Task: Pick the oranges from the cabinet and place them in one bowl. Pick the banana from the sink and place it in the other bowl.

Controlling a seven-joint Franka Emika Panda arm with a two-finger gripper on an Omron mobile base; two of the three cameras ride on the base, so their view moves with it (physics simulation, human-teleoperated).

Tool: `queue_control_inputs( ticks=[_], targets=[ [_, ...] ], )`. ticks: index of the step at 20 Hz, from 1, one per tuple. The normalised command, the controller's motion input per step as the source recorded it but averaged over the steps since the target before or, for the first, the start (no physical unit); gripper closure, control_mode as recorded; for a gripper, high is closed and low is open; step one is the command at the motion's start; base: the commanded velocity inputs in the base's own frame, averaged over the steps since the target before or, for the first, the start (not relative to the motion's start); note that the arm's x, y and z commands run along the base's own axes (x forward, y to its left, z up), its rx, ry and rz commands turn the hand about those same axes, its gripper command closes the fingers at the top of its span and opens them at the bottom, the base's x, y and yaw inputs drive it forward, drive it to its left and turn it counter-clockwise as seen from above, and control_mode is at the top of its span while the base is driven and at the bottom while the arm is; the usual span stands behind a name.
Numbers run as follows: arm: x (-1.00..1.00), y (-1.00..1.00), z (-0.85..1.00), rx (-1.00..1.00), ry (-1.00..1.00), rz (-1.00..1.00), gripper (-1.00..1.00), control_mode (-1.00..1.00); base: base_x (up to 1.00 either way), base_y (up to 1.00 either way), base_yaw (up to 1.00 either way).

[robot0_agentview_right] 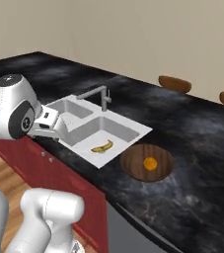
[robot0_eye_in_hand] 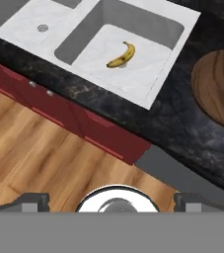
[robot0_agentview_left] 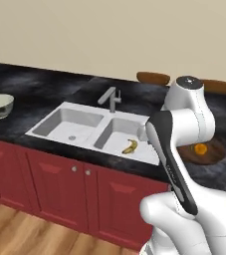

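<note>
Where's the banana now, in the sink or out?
In. The banana lies on the floor of the sink's right basin, untouched.

A long black table (robot0_agentview_left: pixel 40 92) with grey swirls runs along a plain cream wall (robot0_agentview_left: pixel 109 35). Under it are red cupboard doors (robot0_agentview_left: pixel 59 187) with small round knobs (robot0_agentview_left: pixel 74 169). The floor (robot0_eye_in_hand: pixel 39 158) is made of light brown wood planks. Two brown stool tops (robot0_agentview_left: pixel 153 77) peek up behind the far edge of the table.

beige wall (robot0_agentview_left: pixel 109 35), black marble counter (robot0_agentview_right: pixel 197 133), wood floor (robot0_eye_in_hand: pixel 39 148)
</note>
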Motion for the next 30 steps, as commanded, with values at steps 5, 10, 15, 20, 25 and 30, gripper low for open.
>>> queue_control_inputs(
  ticks=[5,10,15,20,25,30],
  targets=[
    [0.0,0.0,0.0,0.0,0.0,0.0,-1.0,1.0,-0.03,0.18,0.5],
    [0.0,0.0,0.0,0.0,0.0,0.0,-1.0,1.0,-0.06,0.31,0.49],
    [0.0,0.0,0.0,0.0,0.0,0.0,-1.0,1.0,-0.06,0.28,0.5],
    [0.0,0.0,0.0,0.0,0.0,0.0,-1.0,1.0,-0.18,0.2,0.45],
    [0.0,0.0,0.0,0.0,0.0,0.0,-1.0,1.0,0.03,0.01,0.5],
    [0.0,0.0,0.0,0.0,0.0,0.0,-1.0,1.0,0.4,0.28,0.35]
  ],
)
